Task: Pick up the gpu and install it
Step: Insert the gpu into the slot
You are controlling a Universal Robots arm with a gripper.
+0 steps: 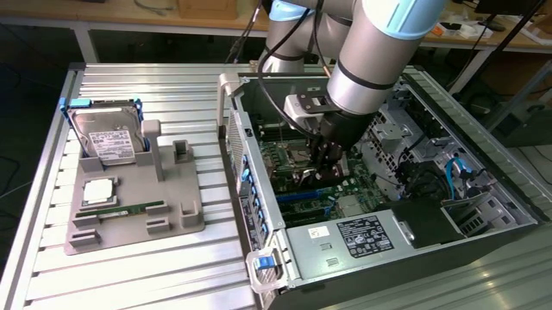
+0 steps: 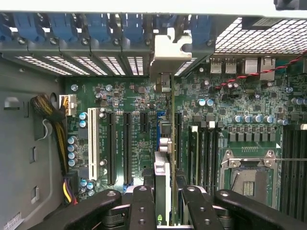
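The gpu (image 2: 167,143) shows edge-on in the wrist view as a thin dark-green board. Its silver end bracket (image 2: 169,50) is up against the case's rear slot openings. It stands upright over the motherboard (image 2: 139,96), in line with a long expansion slot; I cannot tell whether it is seated. My gripper (image 2: 166,211) is shut on the card's edge, one black finger (image 2: 141,206) on each side. In the exterior view the gripper (image 1: 321,169) reaches down inside the open PC case (image 1: 258,213), with the gpu (image 1: 304,175) at its tips above the motherboard.
A grey fixture tray (image 1: 177,219) on the exterior view's left holds a hard drive (image 1: 108,135), a processor (image 1: 97,192) and a RAM stick (image 1: 129,210). Inside the case are the power supply (image 1: 353,236), blue slot clips (image 2: 96,26), free expansion slots (image 2: 111,148) and the CPU socket (image 2: 249,177).
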